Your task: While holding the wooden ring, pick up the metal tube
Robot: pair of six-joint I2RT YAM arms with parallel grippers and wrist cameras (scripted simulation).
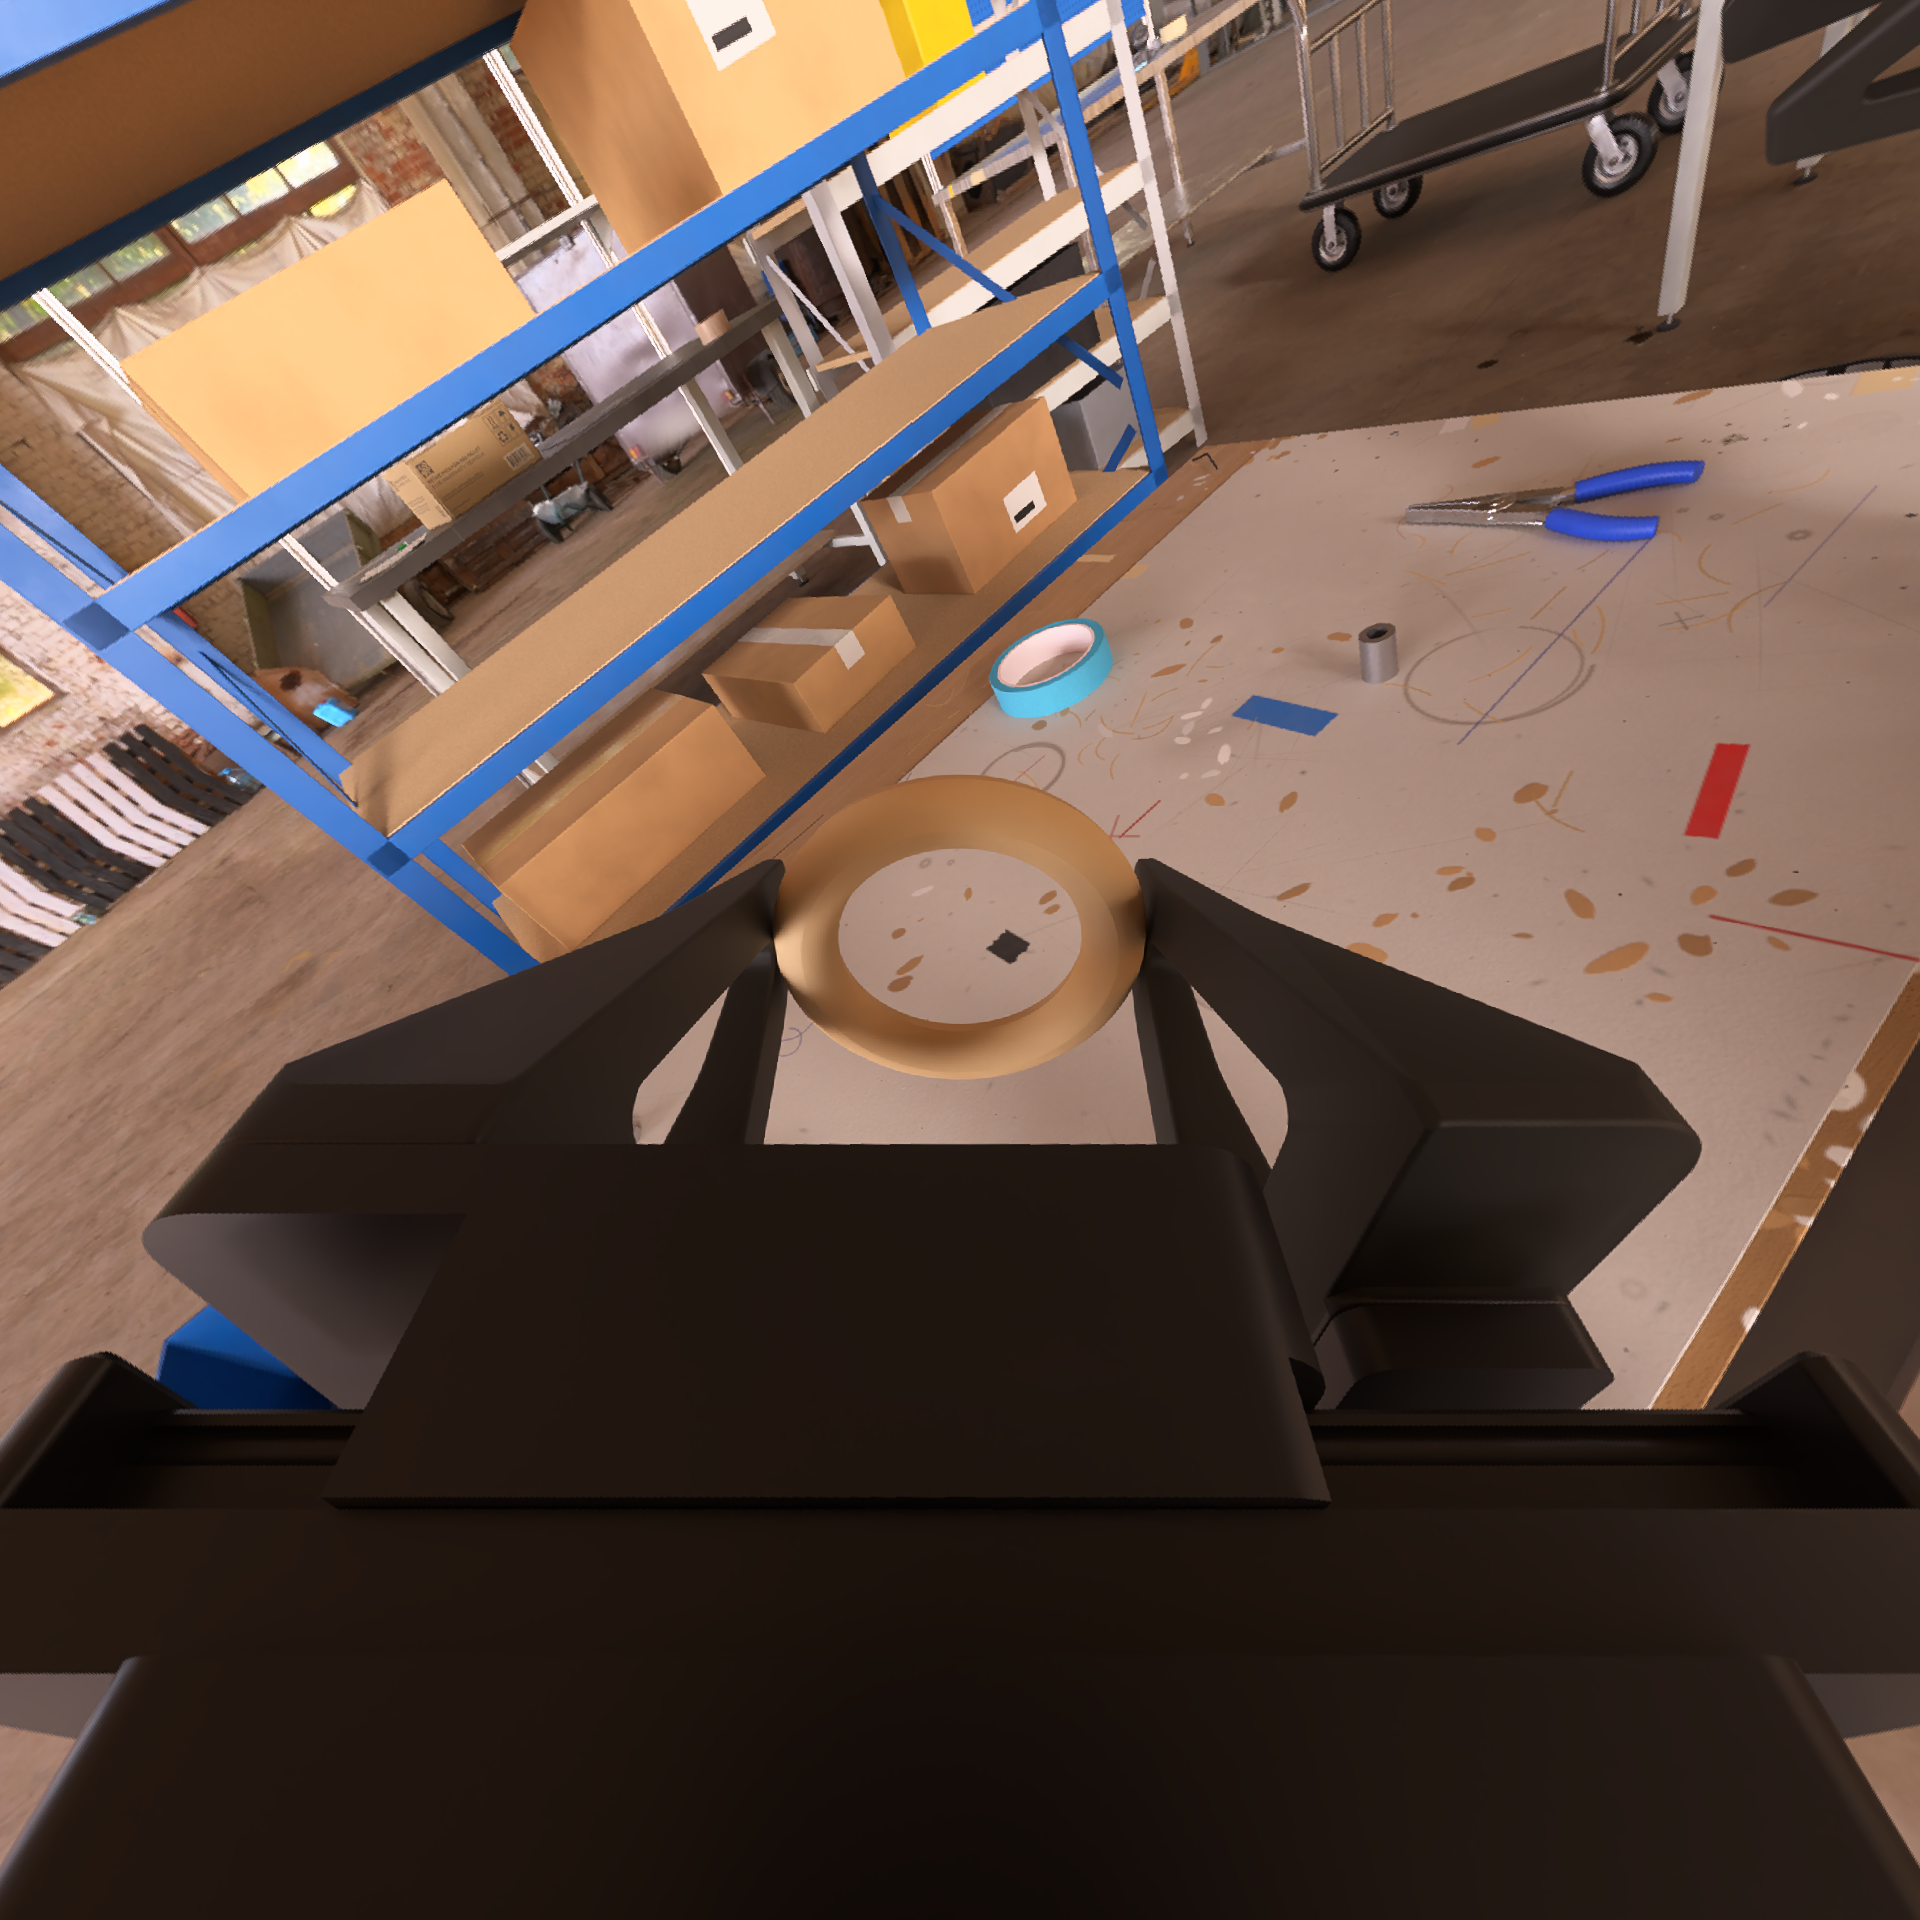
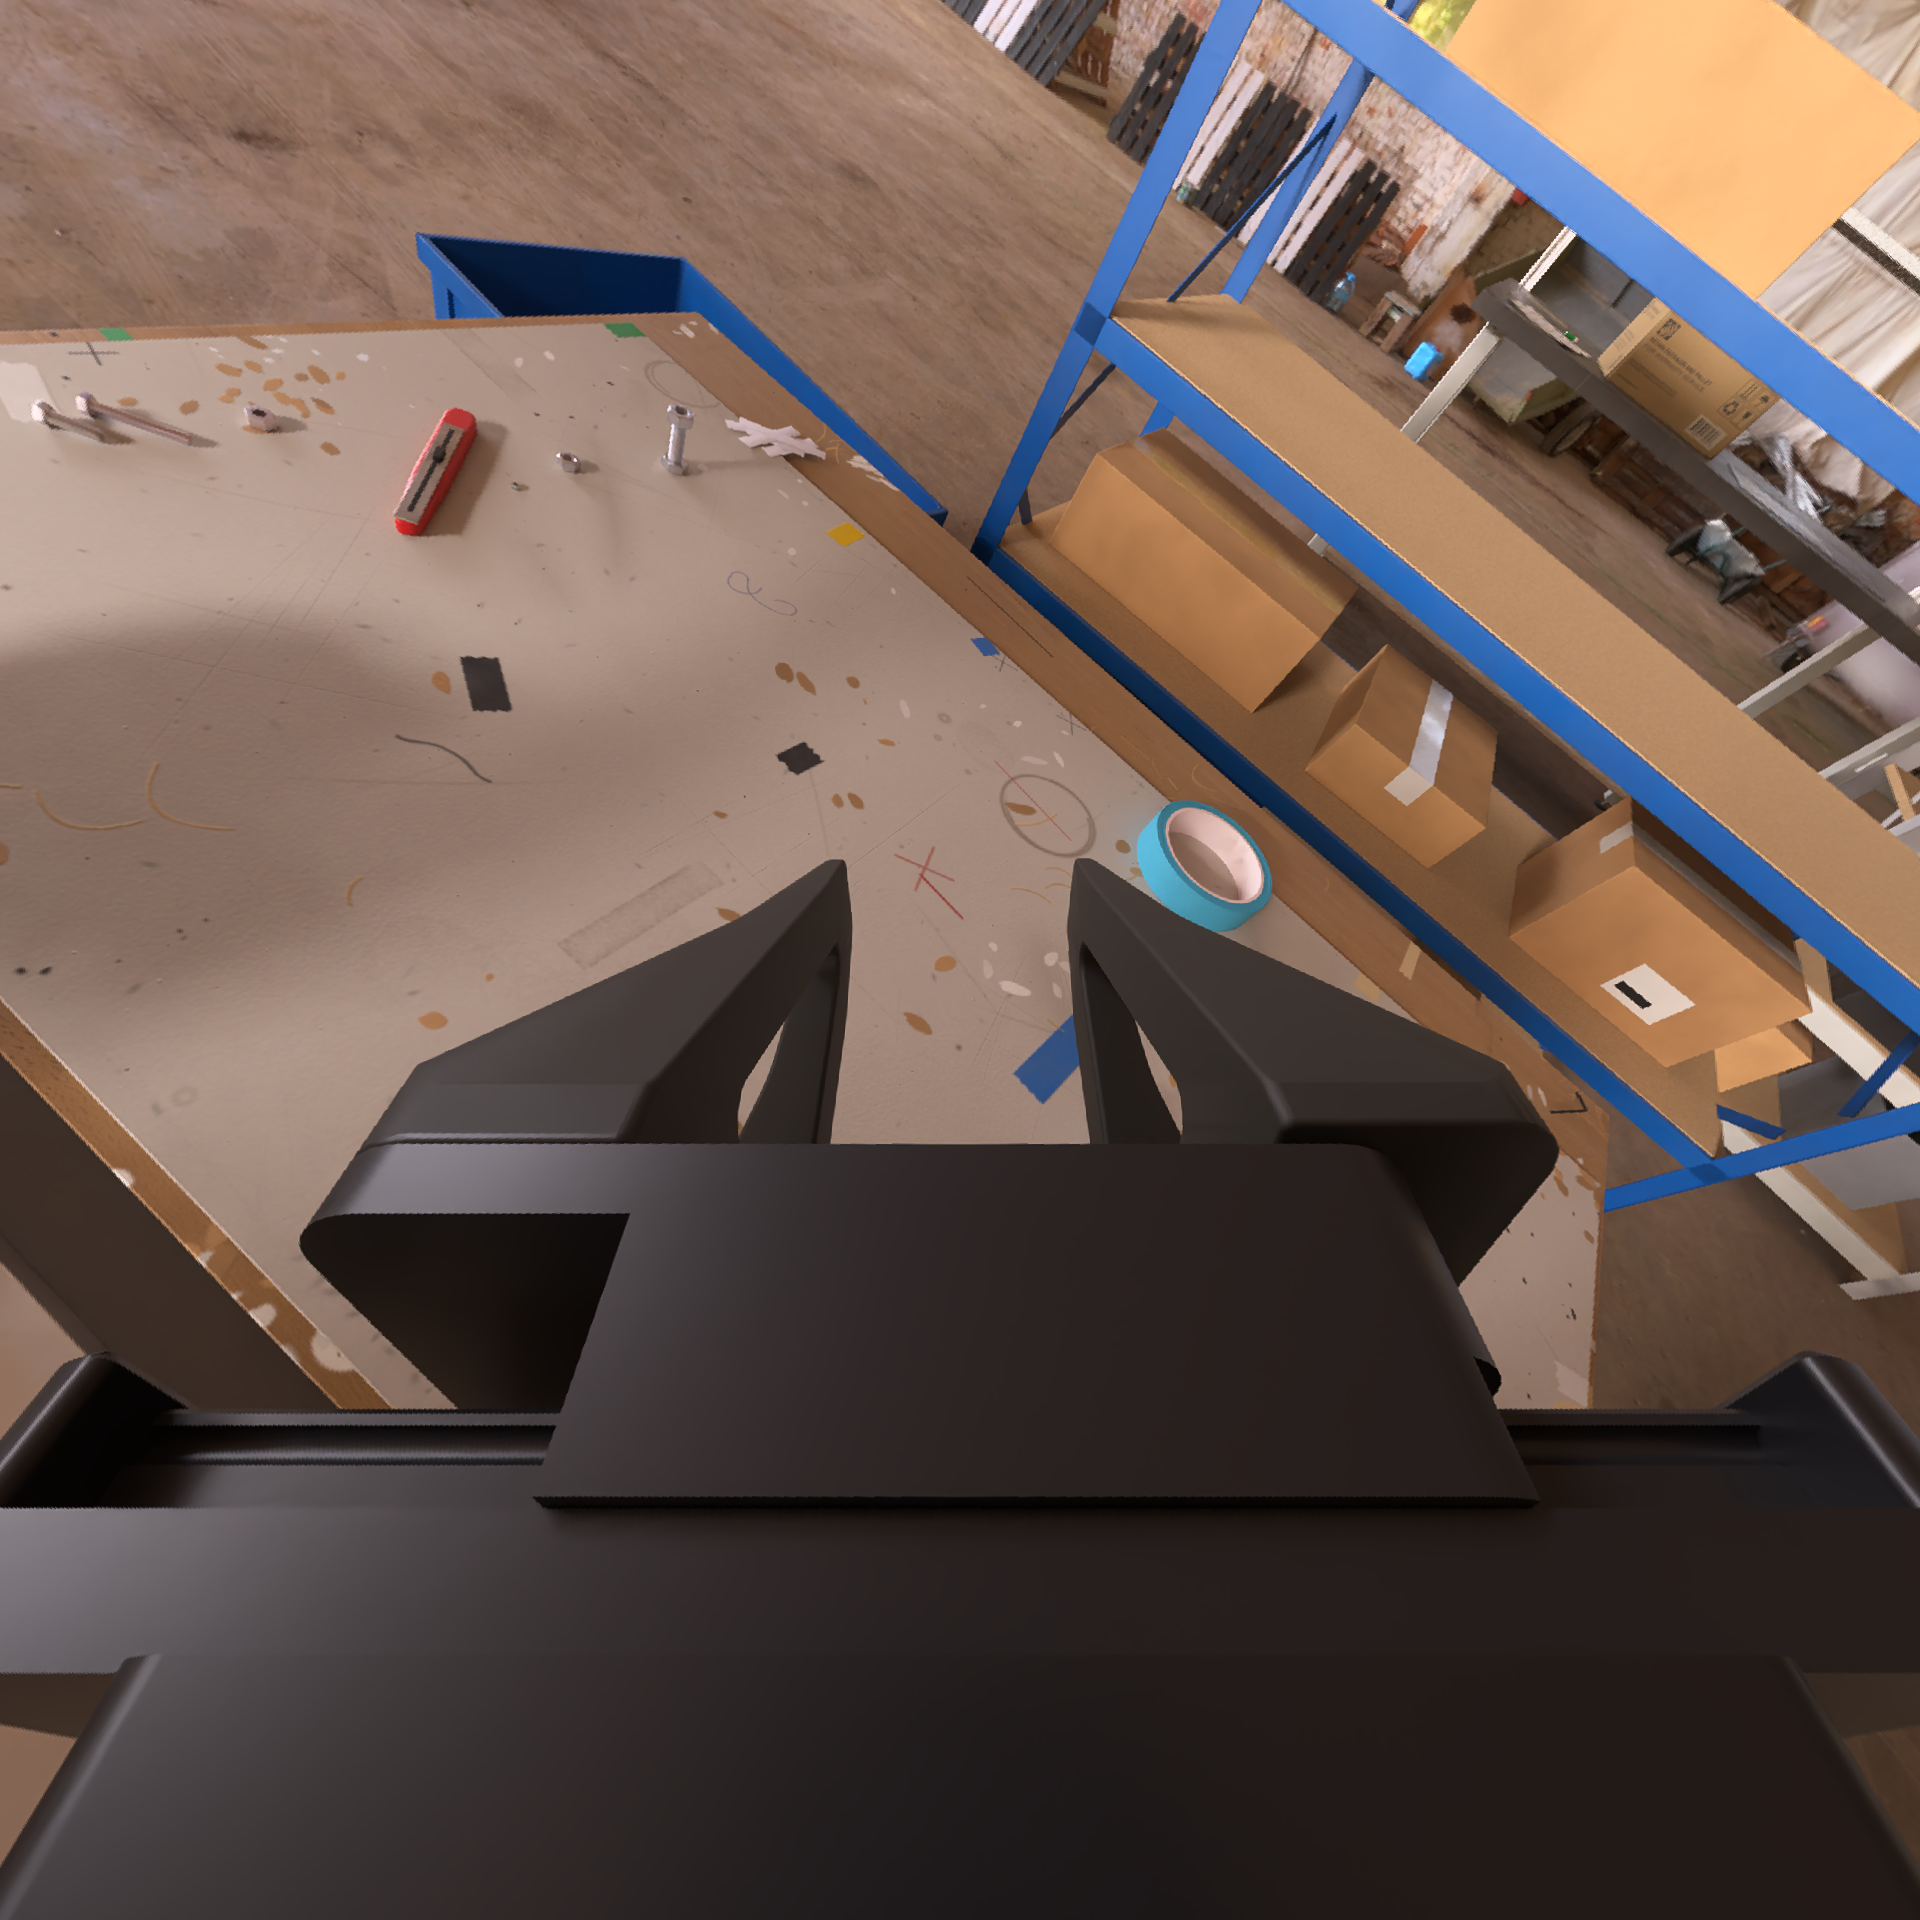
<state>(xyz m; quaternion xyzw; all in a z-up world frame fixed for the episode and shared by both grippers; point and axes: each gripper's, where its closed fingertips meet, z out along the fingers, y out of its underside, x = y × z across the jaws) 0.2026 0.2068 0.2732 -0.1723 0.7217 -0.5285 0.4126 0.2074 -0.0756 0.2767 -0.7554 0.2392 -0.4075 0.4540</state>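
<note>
My left gripper (image 1: 958, 899) is shut on the wooden ring (image 1: 940, 1044), a tan ring held level between both fingertips above the worktable (image 1: 1455, 935). The metal tube (image 1: 1378, 652), a short grey cylinder, stands upright on the table farther off to the right of the ring. My right gripper (image 2: 958, 883) is open and empty, held above the table (image 2: 312, 831). The metal tube does not show in the right wrist view.
A blue tape roll (image 1: 1049, 668) lies near the table's far edge, also in the right wrist view (image 2: 1205, 865). Blue-handled pliers (image 1: 1558, 502) lie beyond the tube. A red utility knife (image 2: 434, 470), bolts (image 2: 677, 438) and nuts lie far off. Blue shelving (image 1: 727, 561) with cardboard boxes stands beside the table.
</note>
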